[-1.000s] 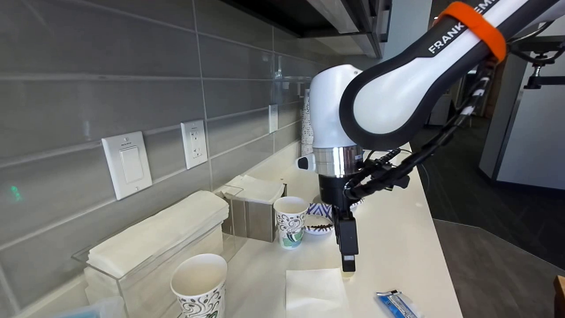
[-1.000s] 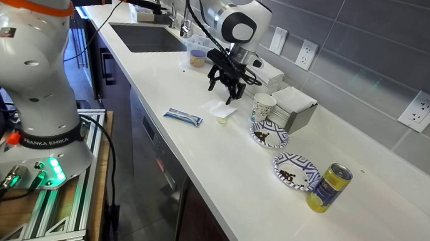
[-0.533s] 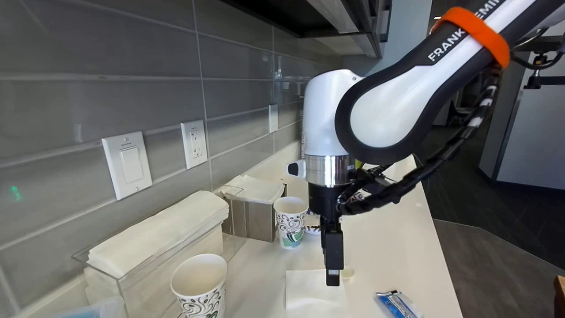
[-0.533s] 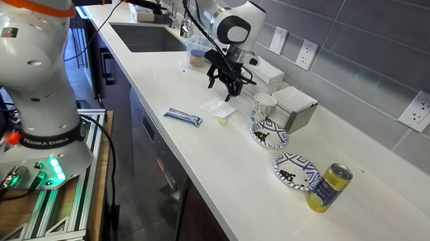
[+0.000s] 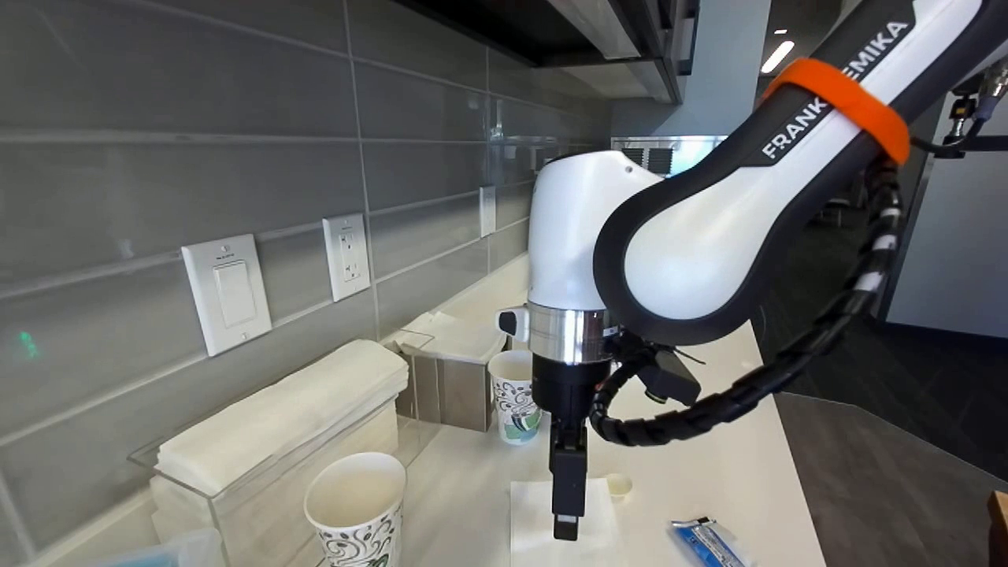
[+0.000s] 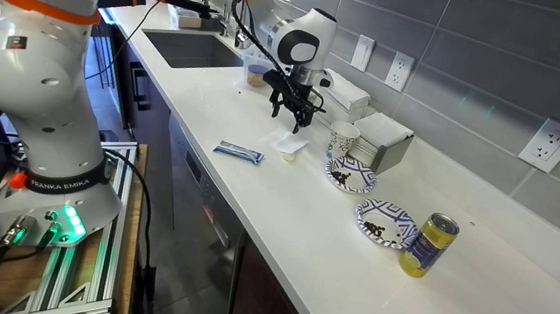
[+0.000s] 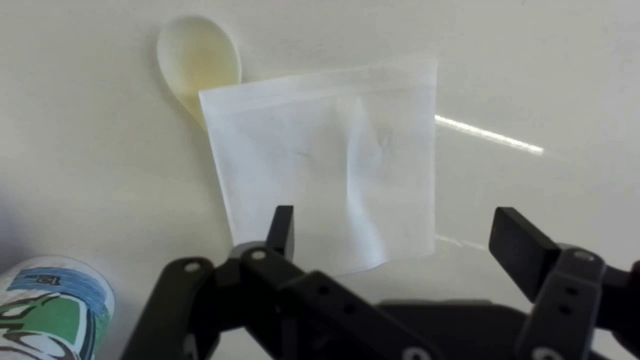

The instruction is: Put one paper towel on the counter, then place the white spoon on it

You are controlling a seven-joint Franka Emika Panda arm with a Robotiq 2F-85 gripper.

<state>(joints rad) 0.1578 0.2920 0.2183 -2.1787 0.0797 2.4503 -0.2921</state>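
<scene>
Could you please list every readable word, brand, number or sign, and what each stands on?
"FRANKA EMIKA": black collar at the robot's base.
"FRANK … EMIKA": robot arm, the middle covered by an orange band.
Too small or blurred to read: marks on blue packet, yellow can, paper cup, light-switch plate, outlet plate, arm label.

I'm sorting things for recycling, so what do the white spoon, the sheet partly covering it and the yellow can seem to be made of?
White spoon: probably smooth plastic; its oval end shows no grain, but blur leaves it open.
The sheet, a paper towel: thin, matte paper, judging by its soft creases.
Yellow can: likely metal, glossy, with printed sides; the silvery, rimmed top suggests it.
</scene>
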